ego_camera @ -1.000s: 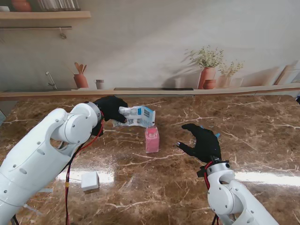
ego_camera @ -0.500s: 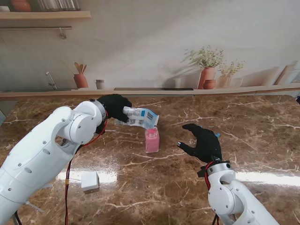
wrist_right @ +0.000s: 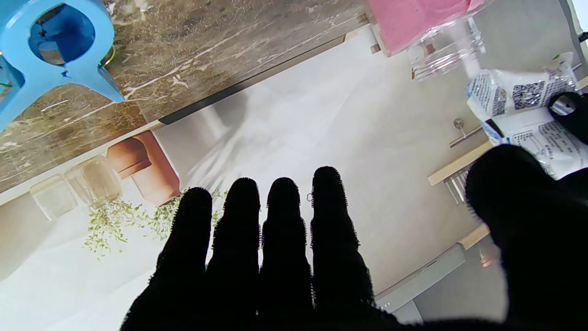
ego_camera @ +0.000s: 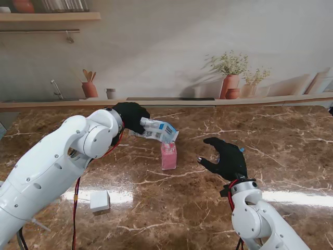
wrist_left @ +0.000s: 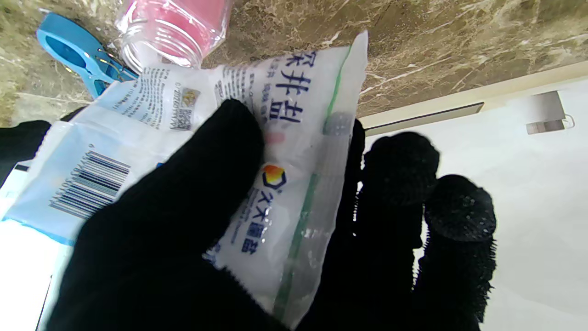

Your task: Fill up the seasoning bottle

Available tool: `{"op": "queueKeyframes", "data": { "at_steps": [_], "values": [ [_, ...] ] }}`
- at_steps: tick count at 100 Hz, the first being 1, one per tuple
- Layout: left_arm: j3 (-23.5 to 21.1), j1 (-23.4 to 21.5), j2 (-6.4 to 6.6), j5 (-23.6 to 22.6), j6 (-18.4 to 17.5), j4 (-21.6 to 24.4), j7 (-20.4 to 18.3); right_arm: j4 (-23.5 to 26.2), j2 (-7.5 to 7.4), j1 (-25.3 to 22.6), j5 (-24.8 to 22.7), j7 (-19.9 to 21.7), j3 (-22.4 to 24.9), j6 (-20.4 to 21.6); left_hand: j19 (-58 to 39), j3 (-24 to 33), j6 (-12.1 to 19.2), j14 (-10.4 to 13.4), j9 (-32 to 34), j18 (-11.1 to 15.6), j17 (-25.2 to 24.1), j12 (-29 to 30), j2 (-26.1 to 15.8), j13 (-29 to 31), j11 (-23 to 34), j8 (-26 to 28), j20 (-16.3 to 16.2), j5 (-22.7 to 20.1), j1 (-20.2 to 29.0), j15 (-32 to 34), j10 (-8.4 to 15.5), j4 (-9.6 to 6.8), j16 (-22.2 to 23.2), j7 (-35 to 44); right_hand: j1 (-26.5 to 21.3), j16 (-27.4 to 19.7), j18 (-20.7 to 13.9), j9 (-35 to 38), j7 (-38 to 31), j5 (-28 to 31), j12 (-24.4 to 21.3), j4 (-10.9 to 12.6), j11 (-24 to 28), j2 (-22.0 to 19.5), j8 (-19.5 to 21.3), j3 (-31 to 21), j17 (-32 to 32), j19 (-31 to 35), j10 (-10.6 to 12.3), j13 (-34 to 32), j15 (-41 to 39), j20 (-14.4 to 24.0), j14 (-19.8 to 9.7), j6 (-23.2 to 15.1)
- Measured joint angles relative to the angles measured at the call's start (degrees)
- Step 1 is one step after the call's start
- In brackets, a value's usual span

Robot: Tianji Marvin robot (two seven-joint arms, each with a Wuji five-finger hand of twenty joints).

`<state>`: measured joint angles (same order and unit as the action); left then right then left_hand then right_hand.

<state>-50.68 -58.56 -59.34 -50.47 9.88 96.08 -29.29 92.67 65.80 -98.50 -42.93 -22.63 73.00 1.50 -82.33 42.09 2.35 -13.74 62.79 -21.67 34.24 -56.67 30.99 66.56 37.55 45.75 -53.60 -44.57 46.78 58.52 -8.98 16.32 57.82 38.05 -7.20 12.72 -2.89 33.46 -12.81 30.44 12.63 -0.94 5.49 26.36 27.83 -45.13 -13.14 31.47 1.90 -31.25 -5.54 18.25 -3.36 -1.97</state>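
A clear square seasoning bottle [ego_camera: 168, 155] holding pink powder stands uncapped mid-table; its threaded mouth [wrist_left: 161, 39] shows in the left wrist view. My left hand [ego_camera: 129, 116] is shut on a white and blue salt bag [ego_camera: 158, 130], tipped with its corner down over the bottle's mouth. The bag [wrist_left: 239, 151] fills the left wrist view, pinched between thumb and fingers. A thin white stream appears to fall into the bottle [wrist_right: 441, 41] in the right wrist view. My right hand [ego_camera: 226, 158] hovers open to the right of the bottle, touching nothing.
A small white cap-like block [ego_camera: 100, 201] lies on the table near my left arm. A blue clip [wrist_right: 55, 50] rests on the marble by my right hand. Pots and plants [ego_camera: 231, 78] line the back ledge.
My left hand has moved slightly right and tilted the bag's corner further down toward the bottle. The right hand has barely shifted.
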Motion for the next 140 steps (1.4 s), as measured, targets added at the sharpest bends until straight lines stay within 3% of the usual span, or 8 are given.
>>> {"op": "queueKeyframes", "data": {
  "at_steps": [47, 103, 140],
  "values": [
    [1.57, 1.42, -0.03, 0.16, 0.36, -0.87, -0.29, -0.02, 0.02, -0.04, 0.41, 0.28, 0.23, 0.23, -0.55, 0.00, 0.33, 0.19, 0.00, 0.07, 0.82, 2.15, 0.00, 1.33, 1.34, -1.20, 0.32, 0.04, 0.00, 0.65, 0.13, 0.51, 0.00, -0.10, 0.00, 0.00, 0.62, 0.03, -0.03, 0.01, 0.00, 0.00, 0.01, 0.00, 0.00, 0.00, -0.20, 0.00, 0.00, 0.00, -0.02, 0.00, 0.01, 0.01],
    [1.45, 1.72, -0.08, 0.43, -0.60, -1.11, -0.63, 0.06, 0.02, -0.19, 0.78, 0.63, 0.50, 0.22, -0.72, 0.02, 1.67, 0.54, 2.35, 0.15, 2.48, 4.50, -0.53, 2.65, 2.14, -12.08, 1.73, -0.02, -1.77, 0.67, 1.89, 0.46, -1.35, -0.10, -0.01, 0.00, 0.82, 0.83, -0.12, 0.04, 0.00, 0.00, 0.14, -0.25, 0.00, -0.26, -0.46, 0.06, -0.02, -0.02, -0.13, 0.00, 0.04, -0.11],
    [0.68, 1.06, -0.07, -0.43, -1.99, -0.59, 0.02, 0.13, 0.02, -0.20, 0.84, 0.75, 0.47, 0.18, -0.80, 1.52, 1.68, 0.78, 4.92, 0.73, 5.46, 5.89, -0.53, 2.96, 2.25, -14.60, 3.15, -1.55, -4.54, 2.91, 3.25, -0.73, -4.38, -0.21, -0.01, 0.00, 1.40, 0.85, -0.25, 0.07, 0.00, 0.00, 0.29, -0.59, 0.00, -0.77, -0.50, 0.07, -0.03, -0.04, -0.52, 0.00, 0.57, -0.72]
  ]
}}
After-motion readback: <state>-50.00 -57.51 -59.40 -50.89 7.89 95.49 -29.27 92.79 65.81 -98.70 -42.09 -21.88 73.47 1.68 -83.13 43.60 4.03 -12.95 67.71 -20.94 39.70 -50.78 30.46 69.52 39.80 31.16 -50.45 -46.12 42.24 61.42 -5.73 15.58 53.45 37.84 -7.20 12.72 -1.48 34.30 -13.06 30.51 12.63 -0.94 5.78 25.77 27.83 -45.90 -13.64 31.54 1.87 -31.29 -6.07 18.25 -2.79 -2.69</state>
